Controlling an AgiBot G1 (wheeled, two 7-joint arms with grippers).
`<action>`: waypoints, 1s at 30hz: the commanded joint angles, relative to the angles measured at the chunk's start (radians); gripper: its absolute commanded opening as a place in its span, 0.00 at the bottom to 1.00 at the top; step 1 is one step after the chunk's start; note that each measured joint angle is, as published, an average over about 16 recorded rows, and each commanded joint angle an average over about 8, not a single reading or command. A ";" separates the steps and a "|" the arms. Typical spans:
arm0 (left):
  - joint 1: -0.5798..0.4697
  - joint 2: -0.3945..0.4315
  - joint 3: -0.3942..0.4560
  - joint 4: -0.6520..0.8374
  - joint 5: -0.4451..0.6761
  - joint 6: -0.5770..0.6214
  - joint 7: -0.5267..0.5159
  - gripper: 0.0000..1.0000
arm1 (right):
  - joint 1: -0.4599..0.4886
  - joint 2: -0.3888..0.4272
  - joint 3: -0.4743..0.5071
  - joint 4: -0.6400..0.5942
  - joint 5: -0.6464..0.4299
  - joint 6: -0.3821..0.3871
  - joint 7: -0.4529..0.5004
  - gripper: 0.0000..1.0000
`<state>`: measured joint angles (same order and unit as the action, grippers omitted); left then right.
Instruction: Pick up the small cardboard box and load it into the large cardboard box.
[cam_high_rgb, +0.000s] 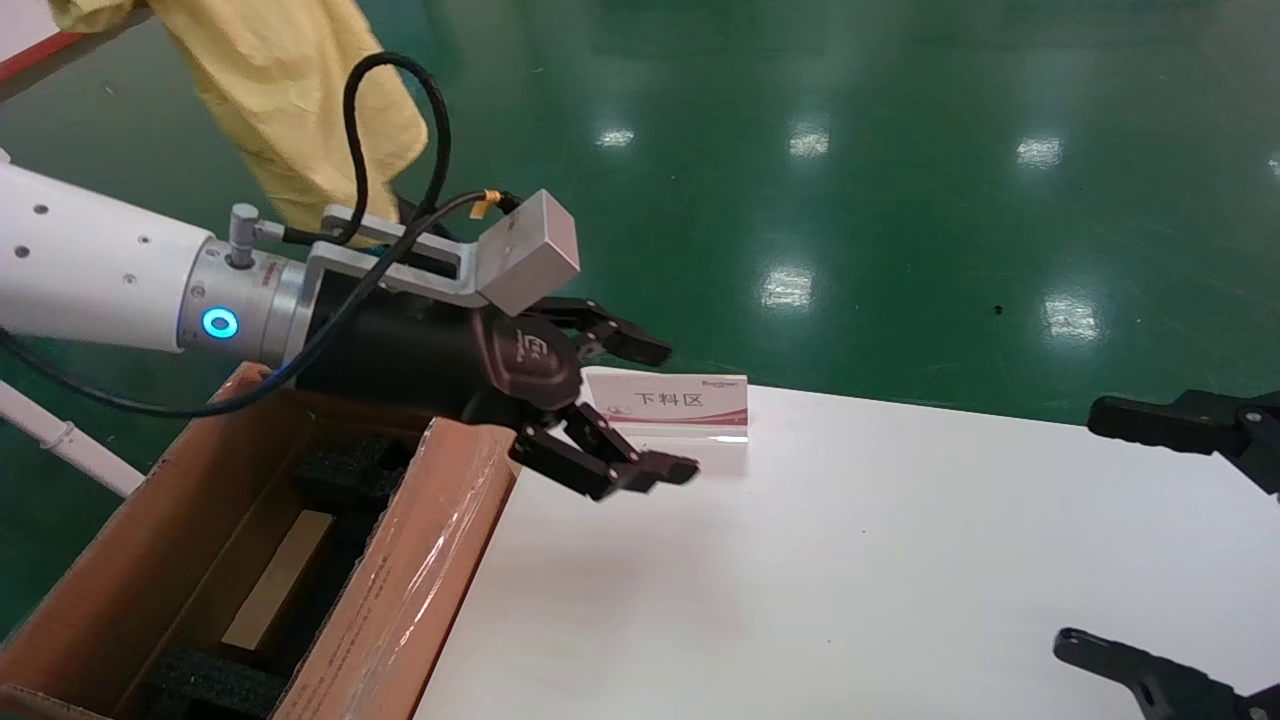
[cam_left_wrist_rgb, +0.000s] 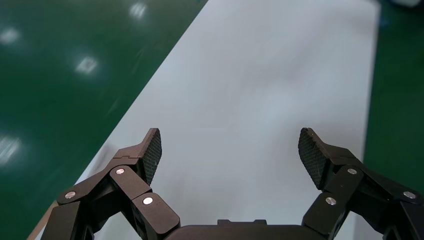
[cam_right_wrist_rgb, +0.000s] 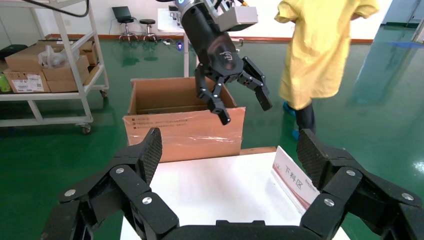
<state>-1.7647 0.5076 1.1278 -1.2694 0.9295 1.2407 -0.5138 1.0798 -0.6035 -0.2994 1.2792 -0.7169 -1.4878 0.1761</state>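
We log the left gripper hovering well above the worktop, over its edge beside the large cardboard box. Its fingers are spread wide apart and hold nothing. In the left wrist view both pads frame bare white surface, with green floor to either side.

The large cardboard box stands at 8 o'clock in the head view, off the worktop's edge and touching or nearly touching it; we cannot tell which. Its near flap is covered in shiny clear tape and leans against the worktop side. Inside we see black foam blocks at both ends. Between them lies a flat brown piece, the small cardboard box, running lengthwise along the bottom of the carton. It is inside, well apart from the left gripper.

A white-and-red sign card stands upright on the worktop at 12 o'clock, just behind the left gripper's fingers.

The right gripper sits at 3 o'clock over the far end of the worktop, fingers spread apart, empty. Its wrist view looks across the worktop toward the carton and the left gripper above it.

A person in a yellow coat stands on the floor behind the carton, at 11 o'clock.
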 joint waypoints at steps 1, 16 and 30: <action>0.055 0.008 -0.068 -0.001 -0.016 0.020 0.026 1.00 | 0.000 0.000 0.000 0.000 0.000 0.000 0.000 1.00; 0.466 0.070 -0.572 -0.010 -0.134 0.172 0.220 1.00 | 0.000 0.000 -0.001 0.000 0.001 0.000 0.000 1.00; 0.741 0.111 -0.912 -0.015 -0.212 0.271 0.340 1.00 | 0.000 0.001 -0.001 0.000 0.001 0.001 -0.001 1.00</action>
<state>-1.0455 0.6153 0.2434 -1.2841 0.7225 1.5049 -0.1814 1.0799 -0.6030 -0.3007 1.2789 -0.7160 -1.4869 0.1754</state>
